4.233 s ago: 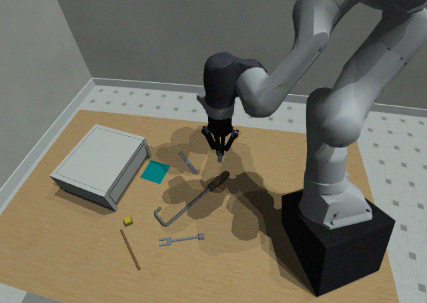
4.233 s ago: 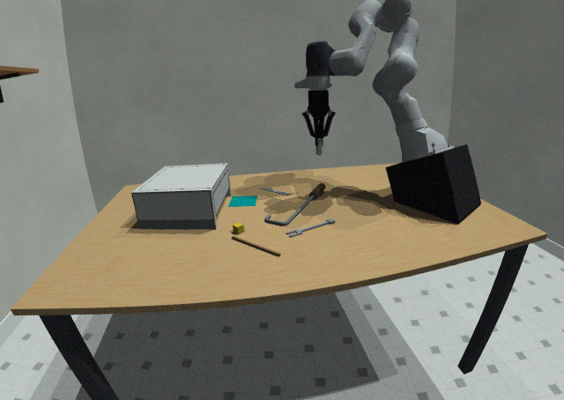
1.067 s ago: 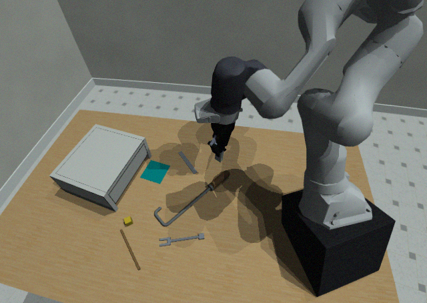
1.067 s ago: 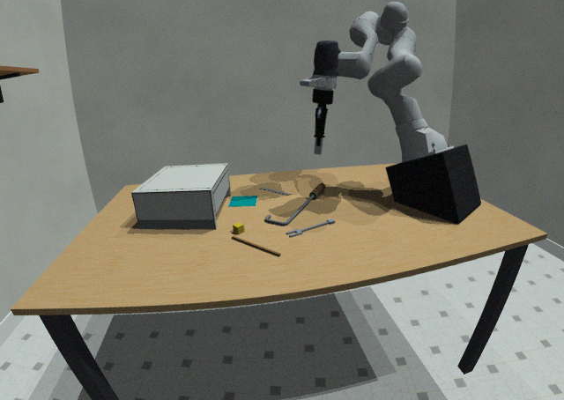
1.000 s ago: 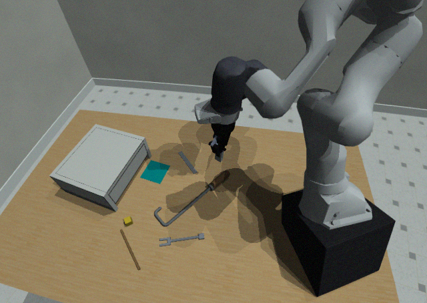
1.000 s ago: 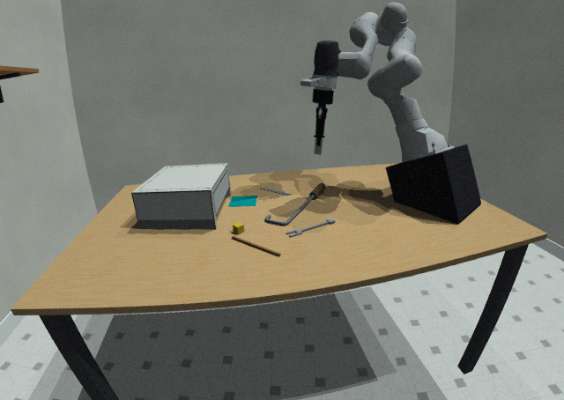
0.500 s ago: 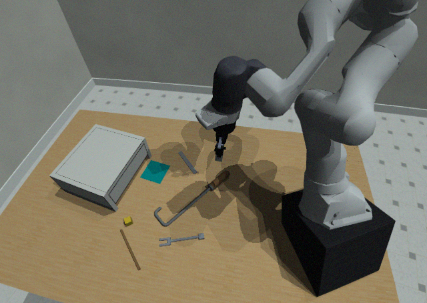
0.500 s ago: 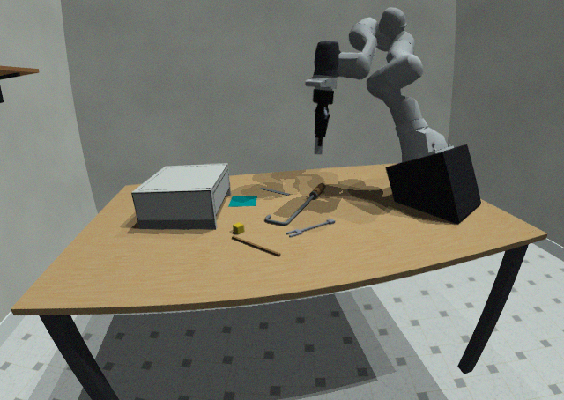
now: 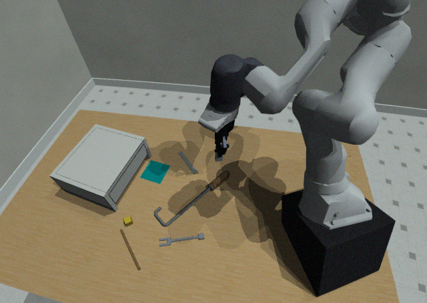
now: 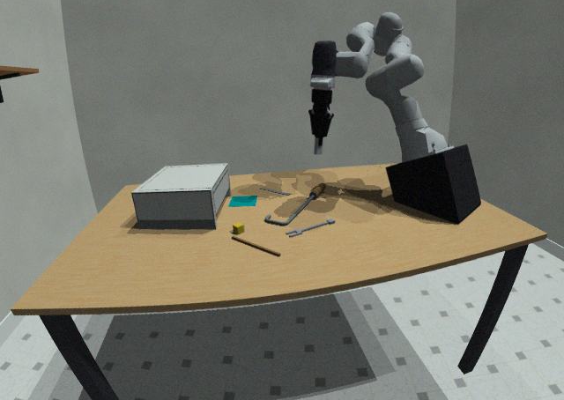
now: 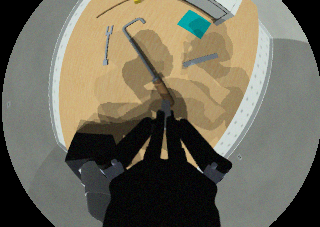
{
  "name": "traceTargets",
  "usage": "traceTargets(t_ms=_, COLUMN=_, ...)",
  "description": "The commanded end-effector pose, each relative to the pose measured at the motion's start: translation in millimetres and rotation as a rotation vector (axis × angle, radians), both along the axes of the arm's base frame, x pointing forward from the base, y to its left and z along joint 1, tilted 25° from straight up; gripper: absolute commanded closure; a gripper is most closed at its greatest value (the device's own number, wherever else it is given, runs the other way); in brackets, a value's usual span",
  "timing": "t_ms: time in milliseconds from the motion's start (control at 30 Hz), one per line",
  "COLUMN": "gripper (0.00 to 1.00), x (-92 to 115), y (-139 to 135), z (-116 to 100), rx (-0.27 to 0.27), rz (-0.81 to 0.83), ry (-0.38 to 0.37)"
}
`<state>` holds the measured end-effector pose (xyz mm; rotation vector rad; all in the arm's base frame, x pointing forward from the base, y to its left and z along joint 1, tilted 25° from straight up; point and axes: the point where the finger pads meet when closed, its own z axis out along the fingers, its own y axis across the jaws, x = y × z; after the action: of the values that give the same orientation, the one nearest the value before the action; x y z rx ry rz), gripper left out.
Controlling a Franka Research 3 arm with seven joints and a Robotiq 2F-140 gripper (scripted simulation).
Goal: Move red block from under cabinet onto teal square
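Gripper (image 10: 318, 150) hangs high, fingers pressed together, empty. Hook tool (image 9: 187, 205) lies below them, wooden handle nearest; open wide, descend square onto handle. Red block unseen, presumably under cabinet (image 9: 99, 161).

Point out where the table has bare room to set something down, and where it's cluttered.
Bare wood runs along the table front edge, below the wooden stick, and between the fork tool and the black pedestal. Crowded: the strip right of the cabinet, holding the teal square, flat bar, hook tool and yellow cube. The shut end effector hangs high above.
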<state>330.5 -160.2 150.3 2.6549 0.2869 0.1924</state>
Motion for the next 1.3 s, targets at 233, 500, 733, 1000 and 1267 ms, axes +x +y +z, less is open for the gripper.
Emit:
traceTargets(t_ms=233, gripper=1.0, x=-2.9, y=-4.2, z=0.8, rx=-0.037, rz=0.35, ry=0.205)
traceTargets(t_ms=500, gripper=1.0, x=-2.9, y=-4.2, z=0.8, rx=-0.051, rz=0.497, ry=0.29)
traceTargets(t_ms=733, gripper=1.0, x=-2.9, y=-4.2, z=0.8, rx=-0.051, rz=0.497, ry=0.29)
traceTargets(t_ms=1000, gripper=1.0, x=-2.9, y=-4.2, z=0.8, rx=-0.051, rz=0.497, ry=0.29)
traceTargets(t_ms=1267, gripper=1.0, x=-2.9, y=-4.2, z=0.8, rx=-0.051, rz=0.497, ry=0.29)
